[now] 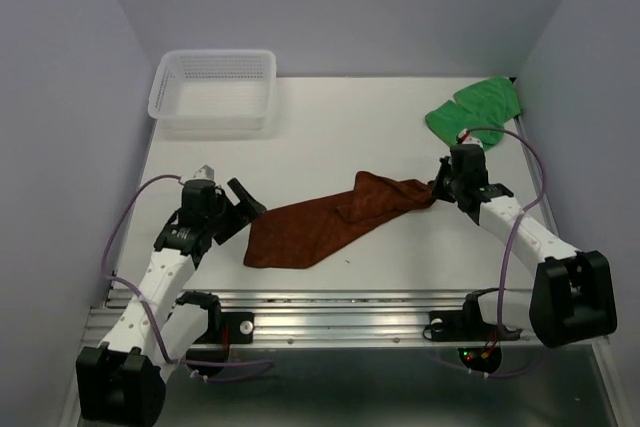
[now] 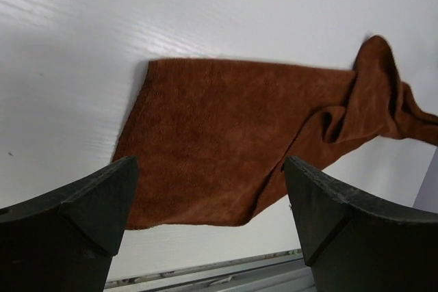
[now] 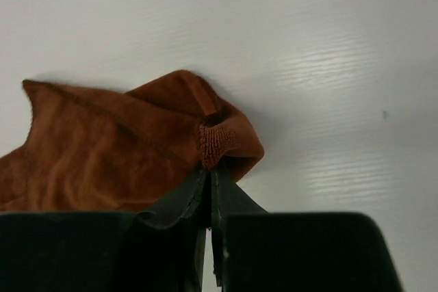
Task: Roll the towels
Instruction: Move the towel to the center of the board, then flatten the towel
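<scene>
rust-brown towel (image 1: 320, 225): plain, no print. green towel (image 1: 478, 107) at 1 o'clock: bright, plain. basket (image 1: 213, 113) at 11 o'clock: translucent white, grid mesh. bench (image 1: 330, 132): white, faint streaky grain. left hand (image 2: 209, 182) and right hand (image 3: 209, 176): black. cables (image 1: 125, 222): purple.

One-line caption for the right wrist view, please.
Right gripper shut on a corner of the rust-brown towel, white table behind.

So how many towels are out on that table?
2. The rust-brown towel lies stretched across the middle of the table, one corner pinched in the right end effector. The green towel sits crumpled at the far right corner. No others show.
</scene>
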`<state>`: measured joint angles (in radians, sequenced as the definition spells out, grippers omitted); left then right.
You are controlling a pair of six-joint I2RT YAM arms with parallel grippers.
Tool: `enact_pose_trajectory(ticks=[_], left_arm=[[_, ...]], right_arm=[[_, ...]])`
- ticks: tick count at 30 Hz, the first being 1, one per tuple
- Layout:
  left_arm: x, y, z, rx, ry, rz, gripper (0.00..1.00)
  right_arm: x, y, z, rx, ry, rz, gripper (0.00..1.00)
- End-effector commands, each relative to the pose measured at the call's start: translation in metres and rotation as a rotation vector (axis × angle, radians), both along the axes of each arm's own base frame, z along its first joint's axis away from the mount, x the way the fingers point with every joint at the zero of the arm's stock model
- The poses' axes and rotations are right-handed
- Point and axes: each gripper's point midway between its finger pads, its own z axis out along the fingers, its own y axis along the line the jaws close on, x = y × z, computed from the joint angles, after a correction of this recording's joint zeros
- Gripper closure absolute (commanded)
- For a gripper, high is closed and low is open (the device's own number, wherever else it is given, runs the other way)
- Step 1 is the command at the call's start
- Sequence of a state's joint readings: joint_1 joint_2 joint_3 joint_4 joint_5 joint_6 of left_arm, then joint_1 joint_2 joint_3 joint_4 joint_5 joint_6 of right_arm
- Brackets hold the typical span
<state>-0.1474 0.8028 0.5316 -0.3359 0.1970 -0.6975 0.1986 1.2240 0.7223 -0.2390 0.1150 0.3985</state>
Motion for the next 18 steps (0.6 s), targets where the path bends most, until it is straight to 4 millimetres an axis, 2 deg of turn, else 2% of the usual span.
enact_pose_trajectory(ticks=[1,2,4,7,9,11,13,14,16,17,18], left_arm=[[0.002,-0.018,-0.014,-0.012,0.032,-0.012,0.01],[-0.003,-0.019,-0.028,0.008,0.093,-0.007,0.01],[-0.009,-0.022,-0.04,0.034,0.155,0.004,0.01],[-0.012,-0.014,-0.054,0.096,0.229,0.057,0.01],[-0.01,-0.003,-0.056,0.153,0.254,0.108,0.01],[-0.005,-0.006,-0.054,0.145,0.241,0.098,0.01],[-0.001,-0.013,-0.055,0.127,0.235,0.07,0.01],[0.002,-0.017,-0.056,0.118,0.232,0.06,0.01],[0.005,-0.021,-0.054,0.121,0.225,0.041,0.01],[0.009,-0.023,-0.054,0.124,0.221,0.035,0.01],[0.009,-0.026,-0.054,0.124,0.221,0.027,0.01]], right_arm=[[0.03,-0.042,0.01,-0.081,-0.079,-0.19,0.76],[0.028,-0.048,0.007,-0.099,-0.059,-0.219,0.55],[0.027,-0.062,0.005,-0.141,-0.034,-0.283,0.5],[0.027,-0.075,0.007,-0.203,0.019,-0.347,0.04],[0.034,-0.069,0.017,-0.193,0.026,-0.31,0.0],[0.034,-0.054,0.022,-0.162,0.037,-0.203,0.0],[0.036,-0.036,0.035,-0.1,-0.009,-0.11,0.0],[0.03,-0.011,0.041,-0.053,-0.026,-0.012,0.0],[0.021,0.015,0.043,-0.035,-0.042,0.085,0.0],[0.01,0.038,0.038,-0.01,-0.035,0.185,0.0],[0.007,0.048,0.038,0.015,-0.03,0.224,0.0]])
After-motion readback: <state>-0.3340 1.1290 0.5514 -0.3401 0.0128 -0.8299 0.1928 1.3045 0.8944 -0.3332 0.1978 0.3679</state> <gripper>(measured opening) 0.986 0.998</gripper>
